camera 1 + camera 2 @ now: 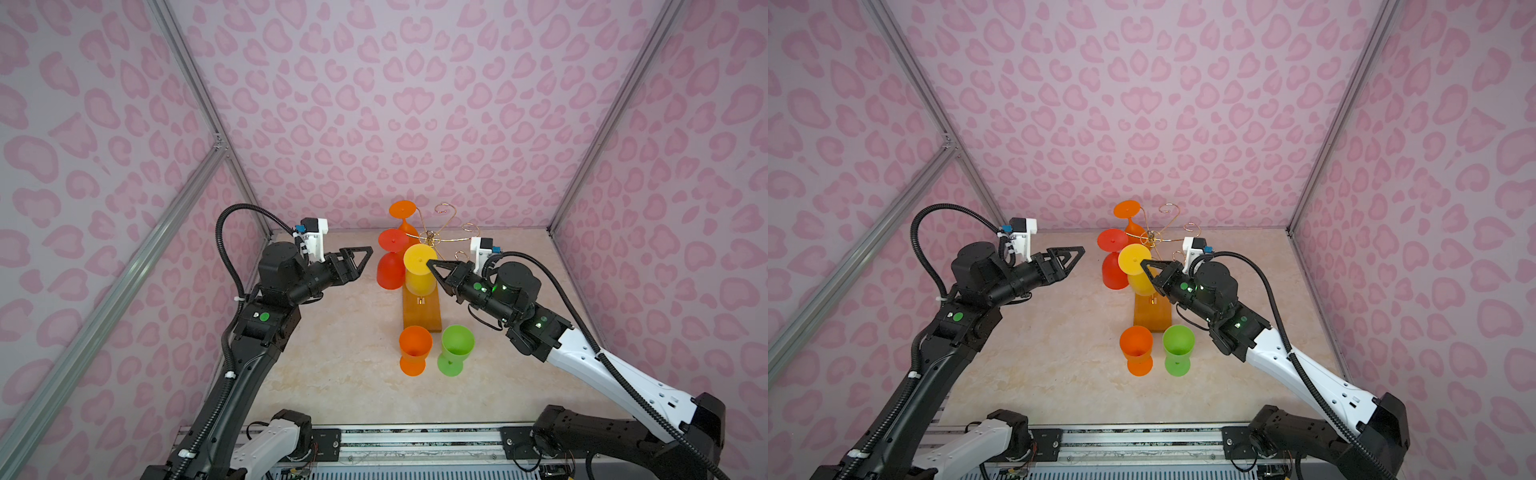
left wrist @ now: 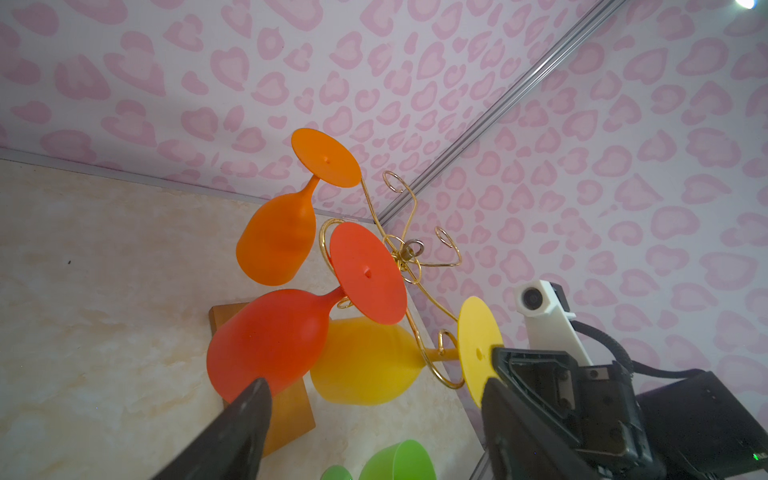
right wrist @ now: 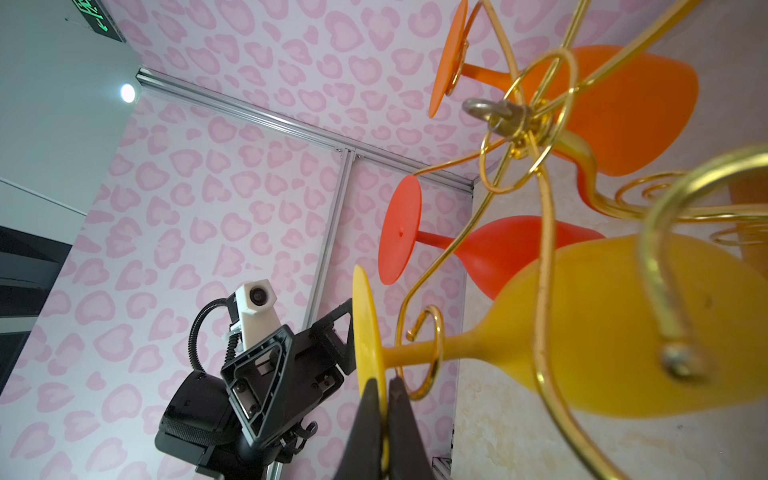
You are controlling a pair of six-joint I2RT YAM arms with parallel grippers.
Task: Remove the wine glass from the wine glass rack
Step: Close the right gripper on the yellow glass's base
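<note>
The yellow glass (image 3: 602, 324) hangs foot-up on the rack (image 1: 422, 318). Its stem runs through a curled arm just past the tips of the right gripper (image 3: 384, 380). That gripper is pinched tight on the rim of the glass's foot.

There are five glasses and one rack. Three glasses hang:
- the yellow one;
- a red glass (image 1: 390, 270) just beyond it from the right gripper, between the two grippers;
- a hung orange glass (image 1: 402, 210) farther off still.

Two stand upright on the table, by the front end of the rack's base: an orange glass (image 1: 415, 347) and a green glass (image 1: 457, 345), close together.

The left gripper (image 1: 363, 259) faces the red glass from near by, jaws wide and holding nothing.

In both top views the yellow glass hides the rack's post and covers part of its base. The left wrist view cuts off the green glass and does not show the standing orange one.
</note>
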